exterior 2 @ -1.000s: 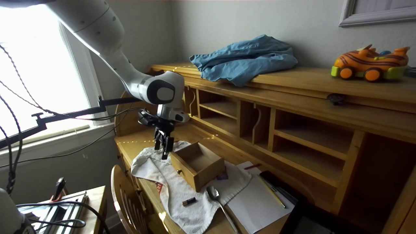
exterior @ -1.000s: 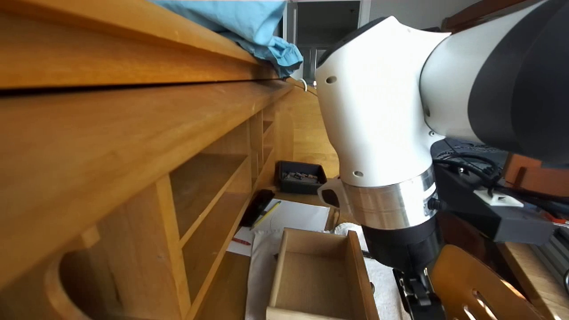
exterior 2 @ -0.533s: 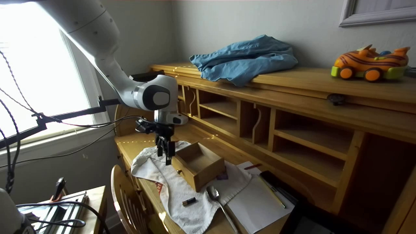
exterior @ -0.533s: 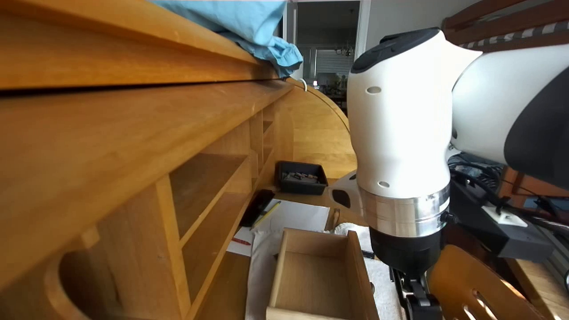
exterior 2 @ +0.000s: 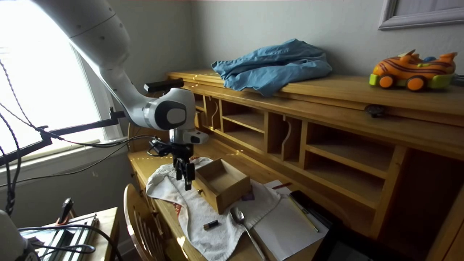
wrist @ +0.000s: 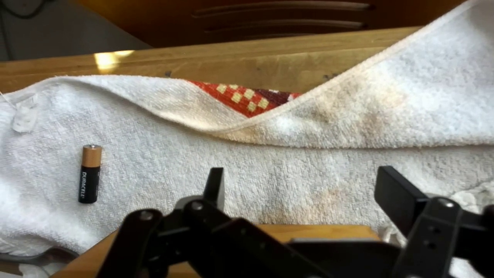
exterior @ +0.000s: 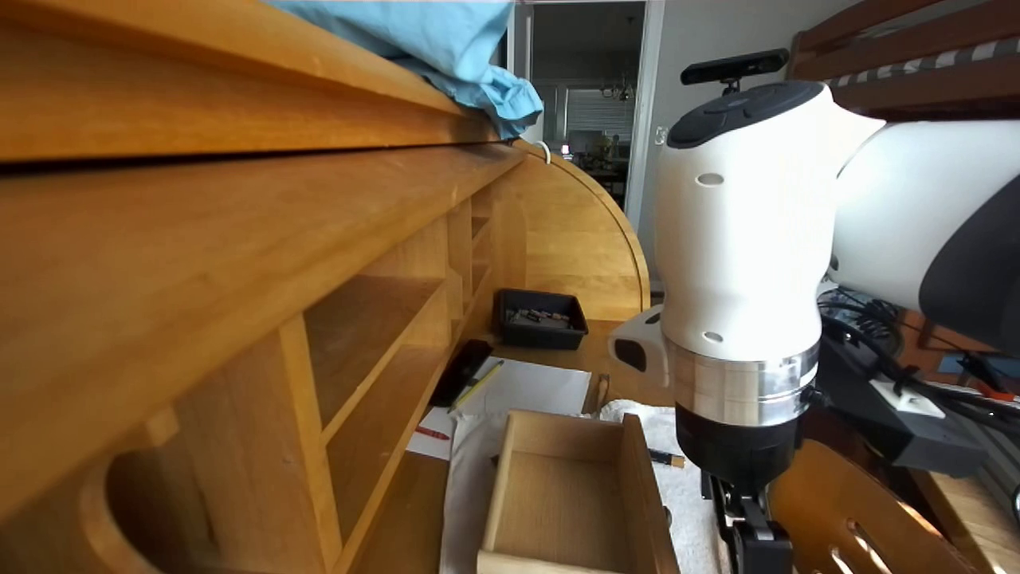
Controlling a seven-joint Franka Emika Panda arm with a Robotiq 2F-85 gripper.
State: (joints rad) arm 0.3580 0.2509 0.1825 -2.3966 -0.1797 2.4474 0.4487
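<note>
My gripper (wrist: 301, 181) is open and empty, its two fingers wide apart above a white towel (wrist: 154, 166). In an exterior view the gripper (exterior 2: 184, 180) points down beside the knob side of a small wooden drawer (exterior 2: 226, 198). The drawer stands on the towel, empty inside, and also shows in an exterior view (exterior: 570, 502). Its wooden edge (wrist: 320, 231) shows below the fingers in the wrist view. A black battery with a copper end (wrist: 90, 173) lies on the towel, left of the fingers; it shows in both exterior views (exterior 2: 211, 224) (exterior: 665, 458).
A spoon (exterior 2: 238, 216), white paper (exterior 2: 286, 237) and a pencil (exterior 2: 304, 214) lie near the drawer. A dark tray (exterior: 542, 335) holds small items. Desk cubbies (exterior 2: 344, 163) rise behind. A chair (exterior 2: 136, 224) stands at the front edge. Blue cloth (exterior 2: 275, 69) lies on top.
The arm and gripper have lowered toward the towel beside the drawer. The gripper has turned from tilted to nearly upright. The drawer and battery have not moved.
</note>
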